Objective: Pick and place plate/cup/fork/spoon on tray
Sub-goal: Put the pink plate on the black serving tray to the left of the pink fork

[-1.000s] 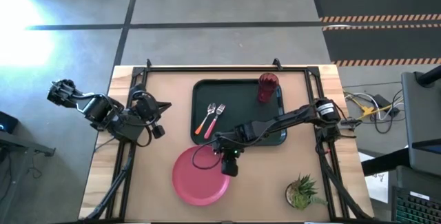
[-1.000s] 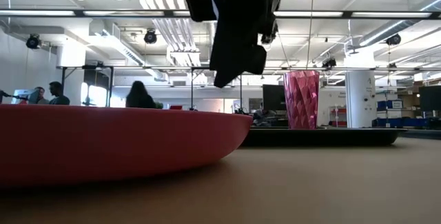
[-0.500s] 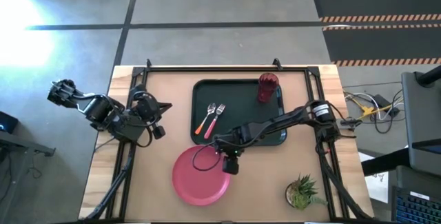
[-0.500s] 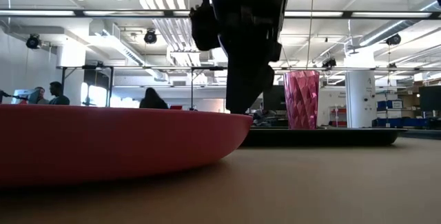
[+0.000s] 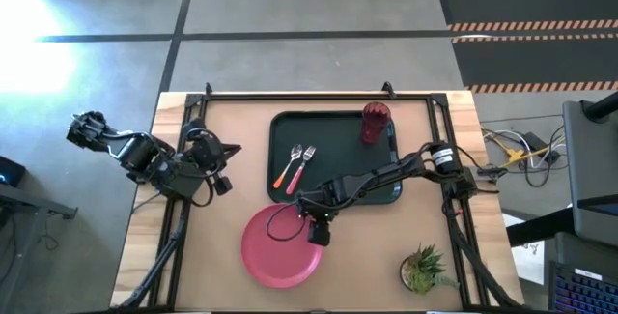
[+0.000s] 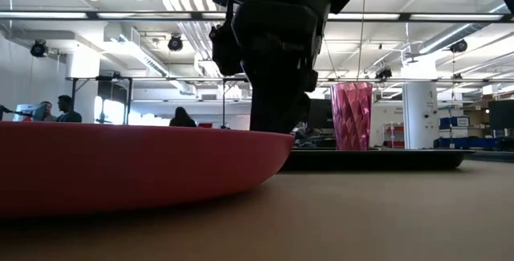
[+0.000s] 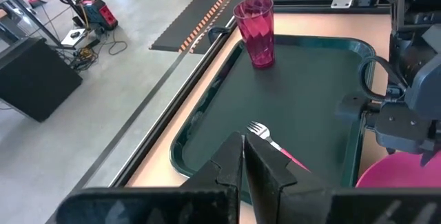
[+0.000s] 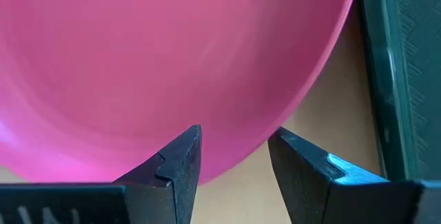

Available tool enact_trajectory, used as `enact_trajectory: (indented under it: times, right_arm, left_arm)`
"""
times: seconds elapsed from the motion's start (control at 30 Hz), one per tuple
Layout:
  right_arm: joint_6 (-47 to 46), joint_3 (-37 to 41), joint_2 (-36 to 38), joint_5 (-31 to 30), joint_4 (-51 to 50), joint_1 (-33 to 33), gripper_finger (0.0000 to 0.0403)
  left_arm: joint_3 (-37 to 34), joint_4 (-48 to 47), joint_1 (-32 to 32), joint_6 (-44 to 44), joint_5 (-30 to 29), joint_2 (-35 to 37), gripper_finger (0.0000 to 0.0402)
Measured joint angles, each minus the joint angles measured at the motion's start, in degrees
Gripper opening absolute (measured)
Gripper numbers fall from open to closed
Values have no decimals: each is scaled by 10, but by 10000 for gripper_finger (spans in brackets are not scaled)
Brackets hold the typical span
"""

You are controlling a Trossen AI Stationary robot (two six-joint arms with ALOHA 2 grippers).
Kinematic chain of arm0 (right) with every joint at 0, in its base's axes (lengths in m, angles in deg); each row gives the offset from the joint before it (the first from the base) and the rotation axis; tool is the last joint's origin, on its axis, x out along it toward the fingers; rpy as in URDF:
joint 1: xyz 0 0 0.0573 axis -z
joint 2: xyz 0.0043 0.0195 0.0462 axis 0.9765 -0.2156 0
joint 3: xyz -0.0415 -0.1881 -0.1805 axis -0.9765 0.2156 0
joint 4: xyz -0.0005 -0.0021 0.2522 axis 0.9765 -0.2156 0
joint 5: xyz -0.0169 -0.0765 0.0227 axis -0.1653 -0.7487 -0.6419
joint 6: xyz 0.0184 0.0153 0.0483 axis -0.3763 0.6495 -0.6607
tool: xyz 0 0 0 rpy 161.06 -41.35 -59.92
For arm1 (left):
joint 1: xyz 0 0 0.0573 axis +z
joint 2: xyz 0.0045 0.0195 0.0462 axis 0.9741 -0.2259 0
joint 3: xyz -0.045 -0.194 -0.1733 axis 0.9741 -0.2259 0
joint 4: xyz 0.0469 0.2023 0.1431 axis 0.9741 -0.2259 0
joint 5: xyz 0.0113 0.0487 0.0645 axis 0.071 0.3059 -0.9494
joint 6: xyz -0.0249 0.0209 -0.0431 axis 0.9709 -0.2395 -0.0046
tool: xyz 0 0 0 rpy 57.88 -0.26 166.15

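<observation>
The right gripper [image 5: 318, 238] was seen over the far right edge of the plate [image 5: 278, 247], its fingers [image 8: 176, 165] spread apart to either side of the rim with nothing clasped between them. The plate was found on the bare table [image 5: 222, 227], just in front of the tray [image 5: 381, 193] and not on it. On the tray, the fork [image 5: 307, 156] and the spoon [image 5: 294, 157] were laid side by side near its left end (handles pointing toward the plate), and the cup [image 5: 376, 123] was set upright at the far right corner. The left gripper [image 7: 244, 163] was held off to the table's left side, pressed shut on nothing. A plant [image 5: 424, 268] was stood near the table's front right corner
</observation>
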Motion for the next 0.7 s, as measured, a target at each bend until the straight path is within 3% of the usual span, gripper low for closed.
enact_trajectory:
  times: [0.27,0.53,0.7]
  right_arm:
    - [0,0,-2,12,1,1,148]
    - [-1,0,-2,41,-8,1,23]
    - [1,0,-2,41,-11,1,10]
  left_arm:
    - [0,0,0,0,0,0,0]
    - [0,0,0,0,0,0,0]
    - [0,0,0,0,0,0,0]
